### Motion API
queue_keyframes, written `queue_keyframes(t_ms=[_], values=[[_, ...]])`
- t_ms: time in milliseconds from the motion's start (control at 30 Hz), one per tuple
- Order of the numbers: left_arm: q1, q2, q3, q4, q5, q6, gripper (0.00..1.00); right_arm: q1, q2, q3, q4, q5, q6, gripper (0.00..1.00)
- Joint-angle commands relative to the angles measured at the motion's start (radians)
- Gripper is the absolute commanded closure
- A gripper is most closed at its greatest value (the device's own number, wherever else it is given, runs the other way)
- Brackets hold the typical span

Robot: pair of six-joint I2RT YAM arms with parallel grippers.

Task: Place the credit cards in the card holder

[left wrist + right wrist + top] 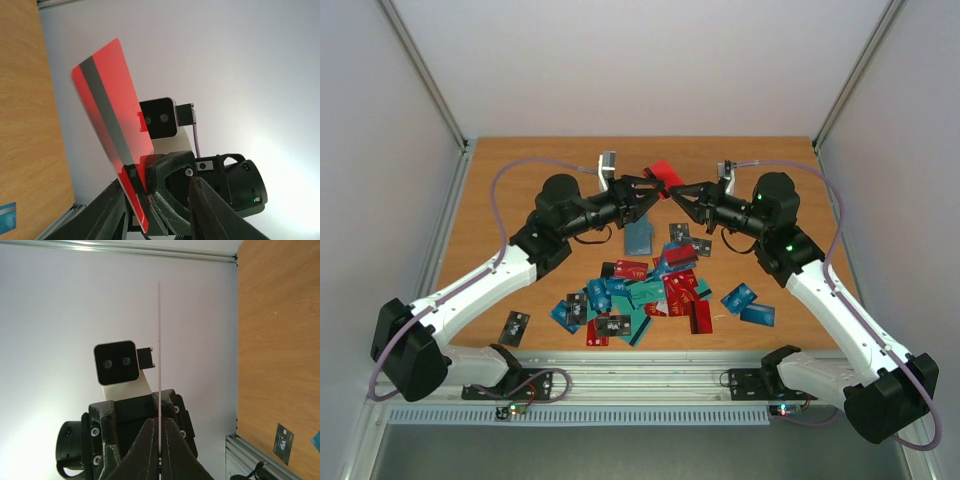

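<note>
A red credit card with a grey stripe is held up in the air above the back middle of the table, where both grippers meet. My right gripper is shut on its lower edge; its own view shows the card edge-on between the closed fingers. My left gripper is open, with its fingers on either side of the card and not pinching it. The dull teal card holder lies flat on the table below the grippers. Several red, teal, blue and black cards lie heaped nearer the front.
A lone black card lies front left and also shows in the right wrist view. Two blue cards lie front right. White walls enclose the table, and a metal rail runs along its near edge.
</note>
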State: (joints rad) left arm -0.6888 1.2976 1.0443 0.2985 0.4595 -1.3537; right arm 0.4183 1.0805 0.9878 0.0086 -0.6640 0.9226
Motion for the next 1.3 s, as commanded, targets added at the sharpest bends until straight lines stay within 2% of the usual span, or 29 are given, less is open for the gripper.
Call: queue_keyframes(t_ms=[0, 633, 800, 900, 1000, 1033, 1067, 1133, 1167, 1267], values=[[0.002, -0.004, 0.015, 0.106, -0.030, 0.008, 0.66, 0.014, -0.016, -0.004, 0.063, 0.024, 0.011, 0.99], [0.002, -0.017, 0.026, 0.065, -0.120, 0.053, 0.83, 0.018, -0.007, -0.034, 0.144, -0.006, 0.016, 0.99], [0.003, -0.007, 0.027, 0.068, -0.127, 0.048, 0.90, 0.017, 0.005, -0.043, 0.161, -0.014, 0.028, 0.99], [0.004, 0.003, 0.034, 0.068, -0.125, 0.047, 0.99, 0.019, 0.014, -0.052, 0.190, -0.025, 0.043, 0.99], [0.008, 0.010, 0.037, 0.065, -0.119, 0.047, 1.00, 0.018, 0.022, -0.056, 0.195, -0.035, 0.042, 0.98], [0.012, 0.011, 0.037, 0.058, -0.117, 0.047, 1.00, 0.018, 0.023, -0.054, 0.184, -0.036, 0.036, 0.93], [0.018, 0.008, 0.038, 0.046, -0.113, 0.047, 1.00, 0.017, 0.024, -0.047, 0.159, -0.037, 0.021, 0.82], [0.040, -0.012, 0.043, -0.015, -0.104, 0.056, 1.00, 0.011, 0.030, -0.009, 0.006, -0.040, -0.068, 0.53], [0.055, -0.027, 0.047, -0.065, -0.102, 0.078, 1.00, 0.005, 0.035, 0.027, -0.095, -0.037, -0.134, 0.44], [0.099, -0.076, 0.076, -0.299, -0.105, 0.167, 1.00, -0.004, 0.075, 0.166, -0.453, 0.026, -0.370, 0.28]])
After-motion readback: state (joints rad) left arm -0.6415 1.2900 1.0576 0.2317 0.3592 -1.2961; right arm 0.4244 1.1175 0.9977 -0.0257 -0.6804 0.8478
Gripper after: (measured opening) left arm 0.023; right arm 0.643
